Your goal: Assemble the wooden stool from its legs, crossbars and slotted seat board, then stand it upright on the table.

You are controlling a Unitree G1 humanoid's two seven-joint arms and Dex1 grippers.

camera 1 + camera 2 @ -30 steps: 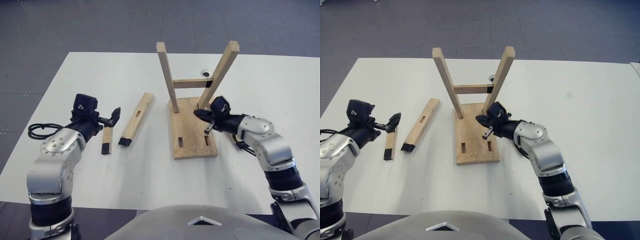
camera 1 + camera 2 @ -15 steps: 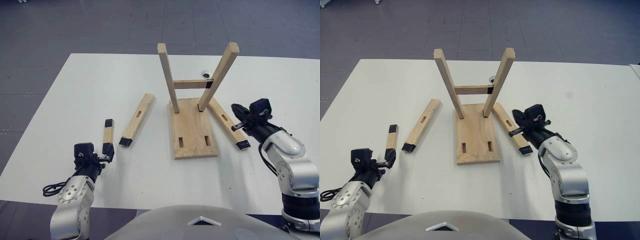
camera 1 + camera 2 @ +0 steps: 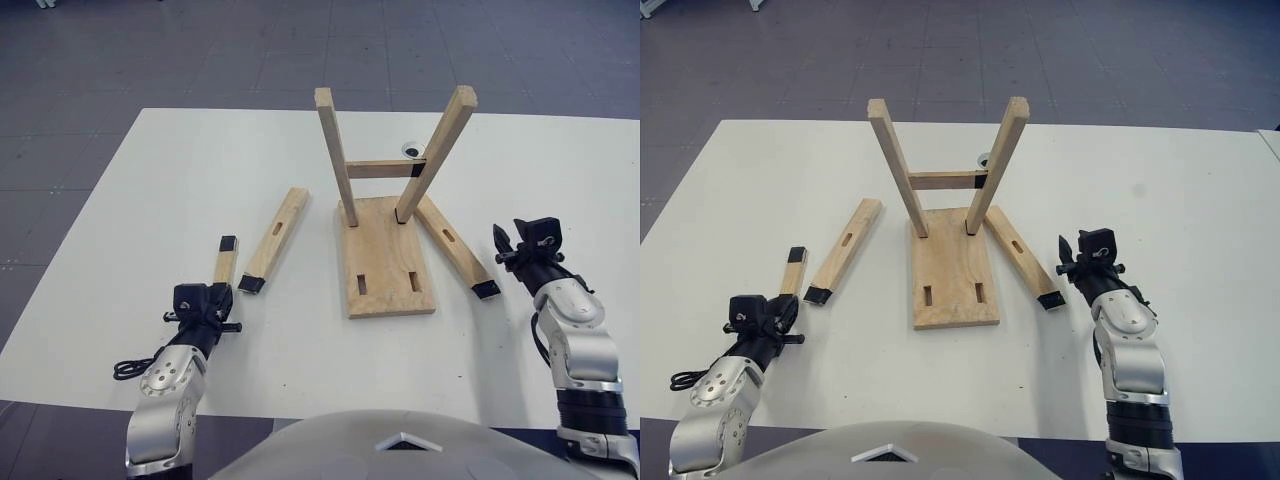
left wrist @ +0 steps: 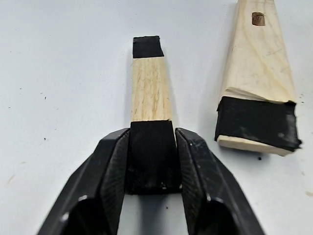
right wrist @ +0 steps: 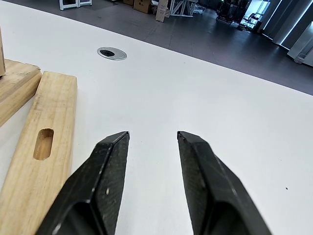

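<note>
The seat board lies flat at the middle of the white surface. Two legs stand in its far slots, leaning apart and joined by a fitted crossbar; its two near slots are open. A slotted leg lies to the board's left and a second slotted leg lies just to its right, both flat with black-taped near ends. Further left lies a short crossbar with black ends. The left end effector pinches its near black end – one finger on either side, touching it. The right end effector hovers low over bare surface beside the second slotted leg, its fingers spread and holding nothing. A round metal grommet sits in the surface behind the standing legs.
</note>
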